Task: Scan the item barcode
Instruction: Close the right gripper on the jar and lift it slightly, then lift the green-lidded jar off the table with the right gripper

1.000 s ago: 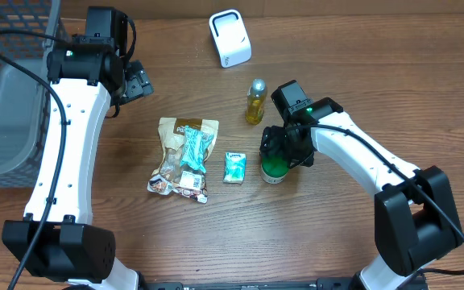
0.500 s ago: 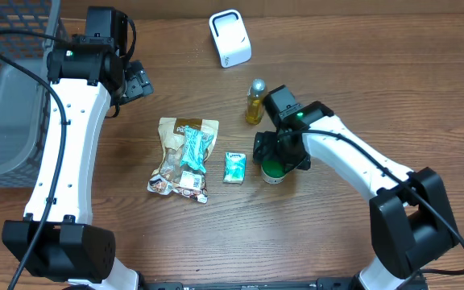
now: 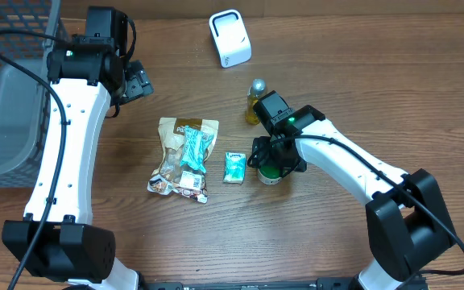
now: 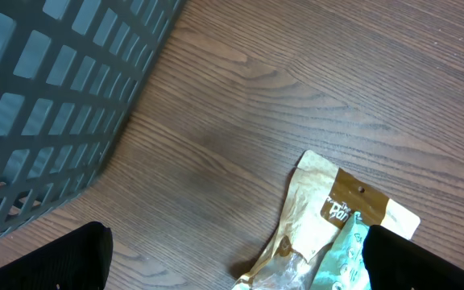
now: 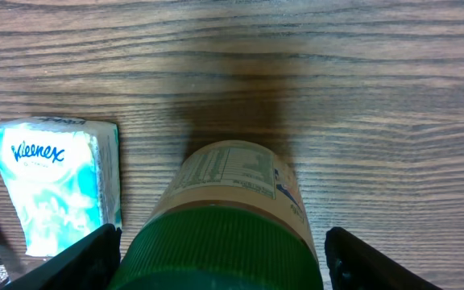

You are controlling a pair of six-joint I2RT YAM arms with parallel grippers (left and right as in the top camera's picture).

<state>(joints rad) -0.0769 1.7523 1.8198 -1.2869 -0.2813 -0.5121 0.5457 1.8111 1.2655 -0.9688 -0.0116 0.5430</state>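
An overhead camera looks straight down on the whole counter (image 3: 337, 48). The left wrist camera looks down from high up, sharing the snack bag (image 4: 329, 217) beside the left claw (image 4: 232, 270); the right wrist camera sits close, sharing the green-lidded jar (image 5: 236, 177) inside the right claw (image 5: 224, 266)

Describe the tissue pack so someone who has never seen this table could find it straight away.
From the white boxy device at the far edge of the table, come nearer past the yellow bottle to the row of items mid-table. The tissue pack lies flat between the snack bags and the green-lidded jar. Unlike them, it is a small teal-and-white rectangle printed Kleenex.
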